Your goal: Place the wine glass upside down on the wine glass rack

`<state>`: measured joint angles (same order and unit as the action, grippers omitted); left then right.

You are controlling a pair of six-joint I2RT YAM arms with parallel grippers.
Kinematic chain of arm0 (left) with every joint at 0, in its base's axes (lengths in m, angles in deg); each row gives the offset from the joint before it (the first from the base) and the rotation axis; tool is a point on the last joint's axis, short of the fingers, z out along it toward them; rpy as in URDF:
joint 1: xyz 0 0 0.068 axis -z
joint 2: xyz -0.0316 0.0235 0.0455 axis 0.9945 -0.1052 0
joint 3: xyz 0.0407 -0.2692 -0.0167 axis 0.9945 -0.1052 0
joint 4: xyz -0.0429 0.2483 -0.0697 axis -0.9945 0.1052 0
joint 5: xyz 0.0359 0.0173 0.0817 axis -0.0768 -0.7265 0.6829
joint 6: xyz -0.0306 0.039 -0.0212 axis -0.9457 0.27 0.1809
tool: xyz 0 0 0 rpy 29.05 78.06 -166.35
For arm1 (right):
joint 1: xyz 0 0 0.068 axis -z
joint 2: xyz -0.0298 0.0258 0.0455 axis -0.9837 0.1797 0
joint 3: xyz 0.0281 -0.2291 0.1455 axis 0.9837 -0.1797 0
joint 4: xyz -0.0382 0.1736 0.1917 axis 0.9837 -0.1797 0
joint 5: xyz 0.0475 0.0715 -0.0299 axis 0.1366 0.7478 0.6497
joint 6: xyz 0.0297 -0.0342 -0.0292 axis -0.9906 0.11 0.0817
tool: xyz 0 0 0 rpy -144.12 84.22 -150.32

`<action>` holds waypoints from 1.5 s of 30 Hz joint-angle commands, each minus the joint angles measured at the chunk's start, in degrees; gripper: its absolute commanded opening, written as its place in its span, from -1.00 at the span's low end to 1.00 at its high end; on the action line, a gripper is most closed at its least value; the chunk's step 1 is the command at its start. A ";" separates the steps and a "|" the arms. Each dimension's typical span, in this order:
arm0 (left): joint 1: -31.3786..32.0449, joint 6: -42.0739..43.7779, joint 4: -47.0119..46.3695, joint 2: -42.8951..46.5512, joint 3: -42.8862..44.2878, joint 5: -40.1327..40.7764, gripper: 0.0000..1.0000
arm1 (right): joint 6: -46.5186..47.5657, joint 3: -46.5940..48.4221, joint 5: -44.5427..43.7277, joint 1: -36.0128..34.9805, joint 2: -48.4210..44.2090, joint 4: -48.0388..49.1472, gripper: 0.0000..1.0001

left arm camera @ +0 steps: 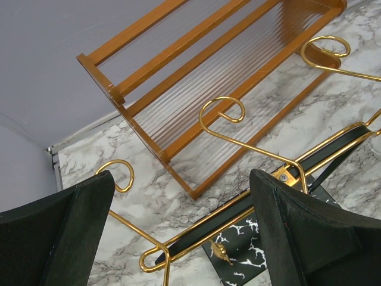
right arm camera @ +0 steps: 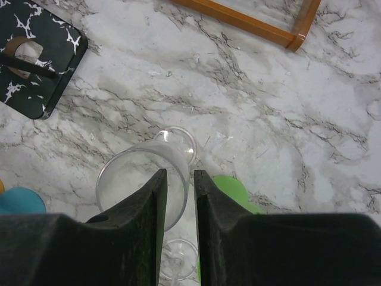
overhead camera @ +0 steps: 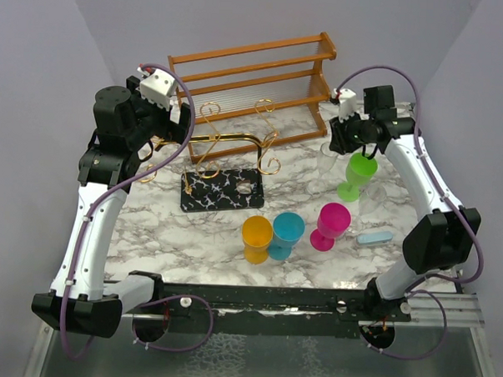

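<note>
A clear wine glass [overhead camera: 327, 168] stands right of centre; in the right wrist view its rim [right arm camera: 128, 164] lies right under my fingers. My right gripper [overhead camera: 347, 143] [right arm camera: 180, 179] is nearly closed with the rim's wall between the jaws, one finger inside the bowl. I cannot tell whether the glass is lifted. The gold wire wine glass rack [overhead camera: 228, 142] [left arm camera: 238, 140] stands on its black white-veined base [overhead camera: 222, 191] [left arm camera: 238, 253] [right arm camera: 36, 53]. My left gripper [overhead camera: 163, 139] [left arm camera: 181, 176] is wide open and empty, above the rack's left arms.
A green wine glass [overhead camera: 356, 176] [right arm camera: 232, 187] stands just right of the right gripper. Orange [overhead camera: 256, 237], blue [overhead camera: 286, 233] and pink [overhead camera: 331, 225] glasses stand in front. A wooden two-tier shelf [overhead camera: 248, 71] [left arm camera: 226, 71] is at the back. A pale blue piece [overhead camera: 375, 237] lies right.
</note>
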<state>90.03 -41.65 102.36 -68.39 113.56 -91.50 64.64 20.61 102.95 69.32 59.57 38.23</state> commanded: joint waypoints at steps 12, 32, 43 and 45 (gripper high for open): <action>0.07 2.50 2.49 -0.79 2.15 -3.30 0.98 | 0.50 6.77 -0.72 -0.48 -1.88 0.39 -0.98; 0.09 -15.51 -5.06 0.17 7.04 -14.63 0.97 | -13.43 17.87 1.81 -0.48 -13.77 24.76 -0.98; 0.28 -31.98 -15.26 -7.01 9.78 -23.40 0.89 | -28.47 20.56 18.89 -1.42 -13.04 31.91 -0.97; 0.43 -34.19 -16.61 -8.24 10.31 -24.50 0.89 | -29.42 21.07 20.05 -2.44 -12.51 32.31 -0.98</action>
<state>90.09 -68.86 90.84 -74.86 121.82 -111.08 41.19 39.45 116.30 68.55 46.39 65.03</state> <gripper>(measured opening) 0.948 0.031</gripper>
